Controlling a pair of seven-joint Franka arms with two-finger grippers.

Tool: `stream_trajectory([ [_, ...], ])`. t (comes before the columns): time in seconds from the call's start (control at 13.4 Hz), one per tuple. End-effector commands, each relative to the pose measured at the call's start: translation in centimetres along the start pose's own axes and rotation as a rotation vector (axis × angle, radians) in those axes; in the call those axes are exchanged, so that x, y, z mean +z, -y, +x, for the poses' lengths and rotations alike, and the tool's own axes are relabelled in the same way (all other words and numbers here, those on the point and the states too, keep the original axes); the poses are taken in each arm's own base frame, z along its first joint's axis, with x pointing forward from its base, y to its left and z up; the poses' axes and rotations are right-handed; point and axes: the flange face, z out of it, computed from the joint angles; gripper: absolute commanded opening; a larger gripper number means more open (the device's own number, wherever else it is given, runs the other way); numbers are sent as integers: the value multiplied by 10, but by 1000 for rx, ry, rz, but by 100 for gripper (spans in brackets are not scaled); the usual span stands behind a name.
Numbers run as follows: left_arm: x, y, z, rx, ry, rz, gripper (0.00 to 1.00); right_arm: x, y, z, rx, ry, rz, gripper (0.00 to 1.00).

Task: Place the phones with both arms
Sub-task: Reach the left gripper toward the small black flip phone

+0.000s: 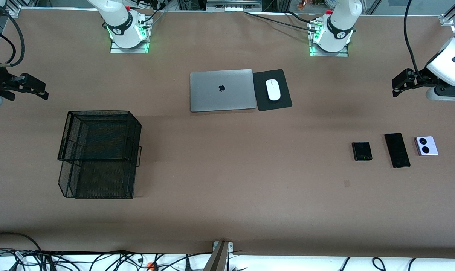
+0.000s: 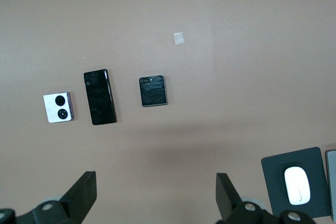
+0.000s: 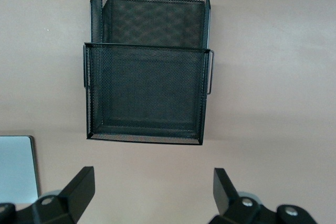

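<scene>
Starting at the right arm's end of the tabletop (image 1: 227, 210): right end effector (image 1: 31, 88) parked high at the edge, fingers spread wide, holding nothing, apparently waiting. Under its wrist camera, a two-tier black mesh organiser (image 1: 99, 154), both tiers bare, probably staged as the drop-off within that arm's reach.

Mid-table, nearer the bases: closed grey laptop (image 1: 222, 90), with a white mouse (image 1: 273, 90) on a black mouse pad (image 1: 272, 90) touching its edge. Bystanders, by the look of it.

Toward the left arm's end, three phones lying flat in a row, apart from one another: small black flip phone (image 1: 362, 151), then long black slab phone (image 1: 397, 150), then lavender-white square phone (image 1: 426, 146) with two black lenses up. Spaced, seemingly, to give fingers room around each.

Left end effector (image 1: 404, 81) raised over bare tabletop between the row and its base, fingers wide, empty, camera looking down on all three. Nothing picked yet; likely first a descent onto one phone, then transfer across to the organiser.
</scene>
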Motion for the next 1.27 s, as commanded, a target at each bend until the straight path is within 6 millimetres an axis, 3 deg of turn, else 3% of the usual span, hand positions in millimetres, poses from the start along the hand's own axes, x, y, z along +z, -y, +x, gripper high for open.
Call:
stream_trajectory([
  [0.0, -6, 2, 2, 16, 5, 15, 100, -8, -2, -6, -1, -12, -7, 100],
  [0.67, 0, 4, 1, 12, 33, 14, 100, -9, -2, -6, -1, -15, -7, 100],
  [0.97, 28, 14, -2, 0, 158, 9, 100, -9, -3, -6, 0, -17, -8, 100],
  [1.19, 68, 35, 7, -33, 247, -1, 100, -9, -3, -6, 0, -17, -8, 100],
])
